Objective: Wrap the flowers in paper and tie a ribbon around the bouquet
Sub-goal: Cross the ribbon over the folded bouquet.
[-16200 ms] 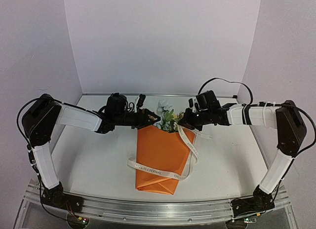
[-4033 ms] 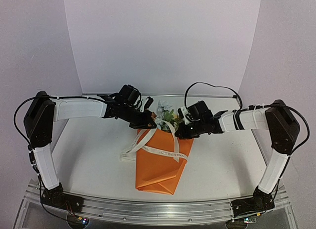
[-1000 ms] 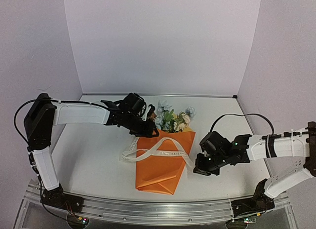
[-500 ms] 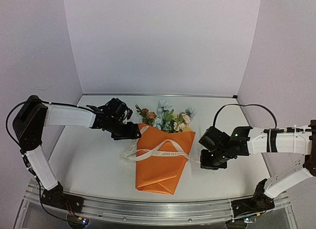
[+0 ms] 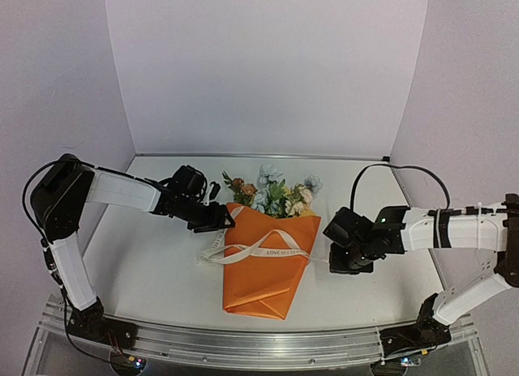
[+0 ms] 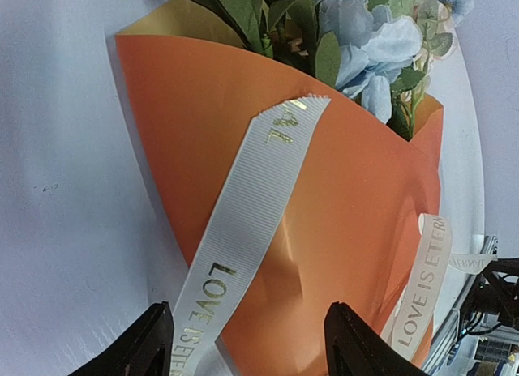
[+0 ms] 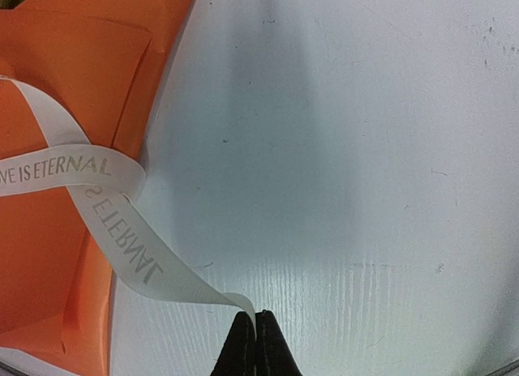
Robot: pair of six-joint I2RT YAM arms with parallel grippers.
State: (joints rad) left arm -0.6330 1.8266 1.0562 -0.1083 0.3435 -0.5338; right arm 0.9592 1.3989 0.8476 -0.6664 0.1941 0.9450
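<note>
We find the bouquet lying mid-table, the orange paper cone pointing its tip to 6 o'clock and the flowers fanning out at 12 o'clock. The ribbon crosses the cone from 9 to 3 o'clock. At 3 o'clock of the cone our right gripper has its fingers clenched on one end of the ribbon. At 10 o'clock, by the paper's upper corner, our left gripper is released, fingers spread and grasping nothing. The ribbon's frayed other end lies loose on the paper.
</note>
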